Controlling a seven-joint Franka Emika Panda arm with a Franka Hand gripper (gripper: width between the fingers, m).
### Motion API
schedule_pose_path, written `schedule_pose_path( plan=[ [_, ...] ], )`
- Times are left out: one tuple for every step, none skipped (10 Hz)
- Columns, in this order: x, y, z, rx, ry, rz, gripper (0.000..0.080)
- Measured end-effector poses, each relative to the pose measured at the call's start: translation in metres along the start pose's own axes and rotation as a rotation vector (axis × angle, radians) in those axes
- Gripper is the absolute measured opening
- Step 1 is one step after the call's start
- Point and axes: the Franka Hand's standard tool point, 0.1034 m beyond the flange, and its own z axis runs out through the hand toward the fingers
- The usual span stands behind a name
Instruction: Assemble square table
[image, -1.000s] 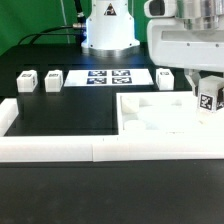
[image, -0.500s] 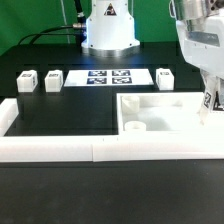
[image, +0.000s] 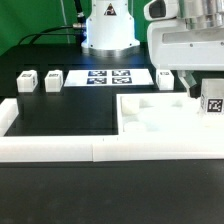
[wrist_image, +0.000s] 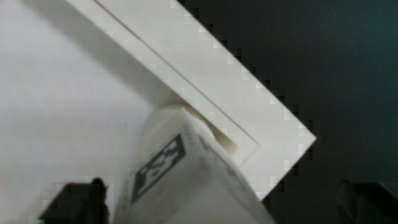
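Observation:
The white square tabletop (image: 146, 104) lies at the exterior view's right, against the front wall. My gripper (image: 211, 97) hangs over its right end, open around a white tagged leg post (image: 212, 102) standing upright on the top. In the wrist view the leg post (wrist_image: 185, 165) runs between my dark fingers (wrist_image: 75, 204) and points at a corner of the tabletop (wrist_image: 80, 95), where a round hole is partly hidden behind it. Three other leg posts stand at the back: two at the left (image: 26, 80) (image: 53, 78), one at the right (image: 165, 77).
The marker board (image: 108, 76) lies flat at the back centre, in front of the arm's white base (image: 108, 30). A long low white border wall (image: 60, 149) runs along the front and turns up the left side.
The hand was turned and further to the right half a second ago, with the leg post half out of frame. It is now back over the tabletop's right end, with the tag showing.

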Motion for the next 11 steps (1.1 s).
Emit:
schedule_pose_path(
  plan=[
    [0.0004, 0.0003, -0.0001, 0.0, 0.0, -0.075, 0.0649],
    [0.0015, 0.0013, -0.0006, -0.013, 0.002, -0.203, 0.0649],
    [0.0055, 0.0012, -0.0029, -0.05, 0.023, -0.431, 0.0649],
    [0.0048, -0.0014, -0.003, -0.064, 0.036, -0.552, 0.0649],
    [0.0038, -0.0015, -0.0025, -0.052, 0.032, -0.452, 0.0527],
    [0.0043, -0.0011, -0.0026, -0.053, 0.033, -0.455, 0.0389],
    [0.0042, -0.0009, -0.0025, -0.053, 0.032, -0.442, 0.0389],
    [0.0061, 0.003, -0.0019, -0.057, 0.033, -0.361, 0.0301],
    [0.0063, 0.0035, -0.0018, -0.057, 0.035, -0.281, 0.0301],
    [0.0071, 0.0044, -0.0015, -0.053, 0.041, -0.189, 0.0301],
    [0.008, 0.0055, -0.0014, -0.047, 0.052, -0.088, 0.03]
  ],
)
